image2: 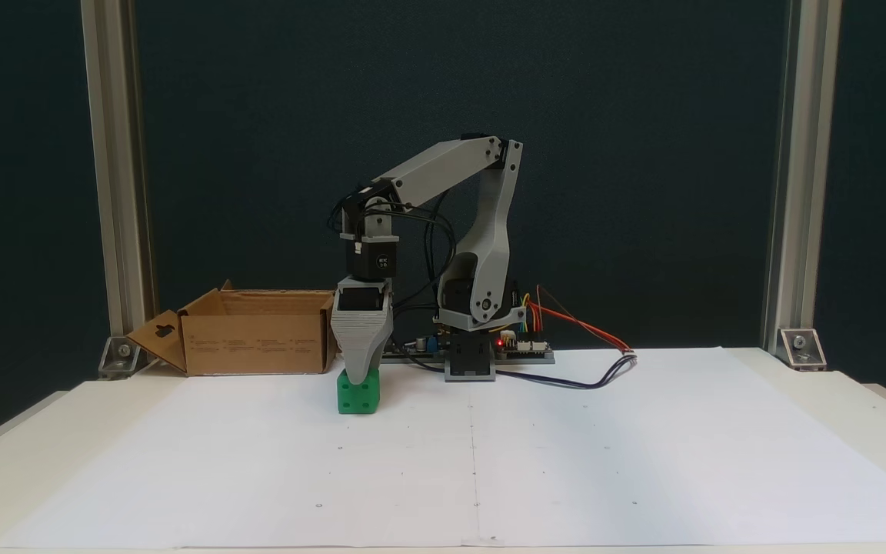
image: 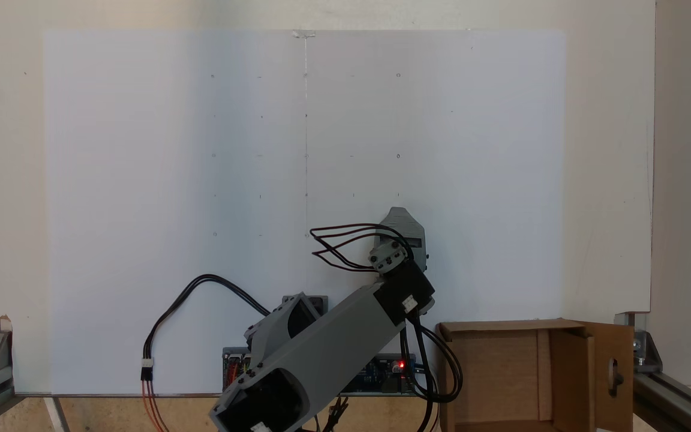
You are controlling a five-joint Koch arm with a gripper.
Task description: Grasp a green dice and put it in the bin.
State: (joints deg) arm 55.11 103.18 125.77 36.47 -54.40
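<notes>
green dice [image2: 358, 392] sits on the white paper sheet [image2: 566, 446] in a fixed view taken from the front, low and level with the table, with 1 pip-marked face turned to the camera and its underside on the paper. the gripper [image2: 359, 375] points straight down over it, and the grey tapered jaw tip overlaps the top of the cube; the 2 jaws lie one behind the other from this side, so i cannot tell whether they are apart or pressed onto the dice. the grey arm [image2: 443, 165] rises from its base [image2: 471, 362] at the far edge of the paper, bends at the top and reaches forward and down to the black wrist motor above the gripper. the bin [image2: 258, 331], a brown cardboard box with open flaps, stands to the left of the arm in this view, behind and just left of the dice, apart from it; 1 flap with a keyhole cutout hangs out at its left corner. in a fixed view looking down from above, the arm [image: 321, 354] stretches up and right from the bottom edge, the gripper [image: 404, 231] is seen from behind, and it hides the cube. the bin [image: 591, 366] is at the lower right there, open, its cutout flap on the right side. black cables [image: 345, 246] loop beside the wrist, and a small red light [image: 402, 364] glows on the board by the base.
</notes>
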